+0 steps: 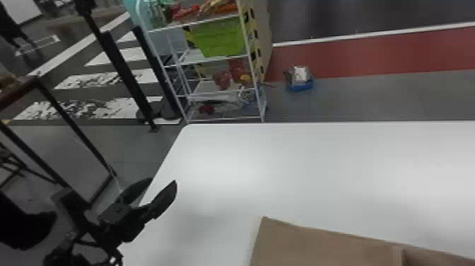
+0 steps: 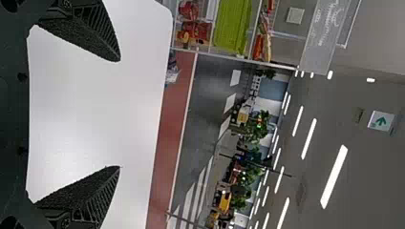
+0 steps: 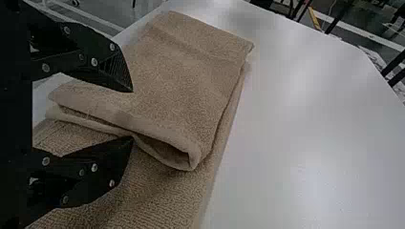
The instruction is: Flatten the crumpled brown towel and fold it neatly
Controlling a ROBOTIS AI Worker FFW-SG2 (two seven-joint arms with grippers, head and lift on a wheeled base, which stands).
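Note:
The brown towel (image 1: 318, 244) lies on the white table at the head view's bottom edge, right of centre. In the right wrist view the towel (image 3: 191, 67) has a folded-over part with a thick doubled edge, resting on a flat lower layer. My right gripper (image 3: 133, 114) is open beside that doubled edge, fingers apart; whether it touches the cloth I cannot tell. My left gripper (image 1: 163, 183) is held by the table's left edge, away from the towel. Its fingers stand wide apart in the left wrist view, where the gripper (image 2: 119, 114) has nothing between them.
The white table (image 1: 282, 169) stretches across the front. Beyond its far left corner stands a wire shelf rack (image 1: 215, 58) with a green bin (image 1: 222, 37). A small blue container (image 1: 299, 83) is on the floor behind the table.

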